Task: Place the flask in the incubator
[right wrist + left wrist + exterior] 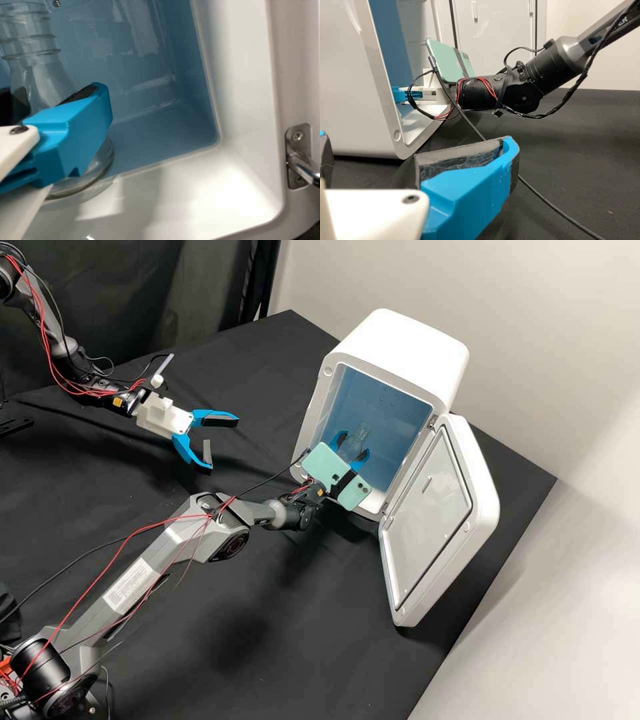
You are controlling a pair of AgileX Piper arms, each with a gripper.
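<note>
The white incubator (400, 347) with a blue inside stands at the back right of the bench, its door (433, 520) swung open to the right. A clear glass flask (360, 433) stands inside near the front sill, its base on the blue floor (165, 135). My right gripper (352, 445) reaches through the opening and is shut on the flask (35, 60), one blue finger (75, 135) against its side. My left gripper (220, 440) hangs open and empty above the bench, to the left of the incubator (355, 100).
The right arm's grey links (200, 540) stretch across the bench middle, trailing red and black wires. A mint-green device (330, 470) sits on its wrist at the opening. The door hinge (300, 155) is close by. Black cloth covers the bench (267, 640).
</note>
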